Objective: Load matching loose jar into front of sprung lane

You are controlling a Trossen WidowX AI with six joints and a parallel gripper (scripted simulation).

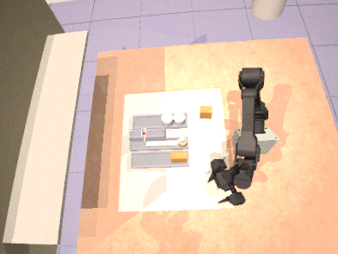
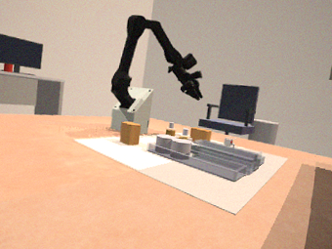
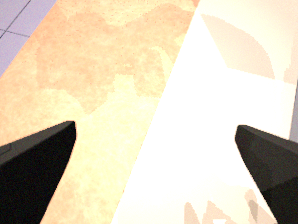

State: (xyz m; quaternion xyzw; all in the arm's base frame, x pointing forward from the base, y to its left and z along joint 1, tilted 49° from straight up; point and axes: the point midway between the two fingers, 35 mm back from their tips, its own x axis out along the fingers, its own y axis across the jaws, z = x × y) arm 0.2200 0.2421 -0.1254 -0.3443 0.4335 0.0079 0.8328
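End effector (image 1: pixel 214 191) (image 2: pixel 200 88) (image 3: pixel 157 130) open, fingers wide apart, nothing btwn them. It's up in the air, tilted down, over the robot-side edge of the white mat (image 1: pixel 148 191) (image 2: pixel 244 186); wrist cam gets only mat + worktop (image 1: pixel 279 209) (image 2: pixel 90 199) (image 3: pixel 95 120) btwn the fingers, no jar.

Loose jar (image 2: pixel 170 132): amber body, pale lid, upright on the robot side of the lanes, well below the fingers & apart from them. Top cam: can't make it out, arm's in the way.

Matching jar (image 1: pixel 182 141) (image 2: pixel 185 131) is in the middle (sprung) lane (image 1: pixel 136 144), upright at the front end, i.e. the end twd the robot. Gap to the stop too small to tell.

Outer lane (image 1: pixel 145 122) (image 2: pixel 216 168) on one side has 2 white cylinders (image 1: pixel 173 118) (image 2: pixel 173 146) in a row nr its front; outer lane opp. has an orange block (image 1: pixel 179 157) (image 2: pixel 200 134) at its front. Another orange block (image 1: pixel 206 112) (image 2: pixel 130 133) sits on the mat, outside the lanes, nr the cylinders' end.
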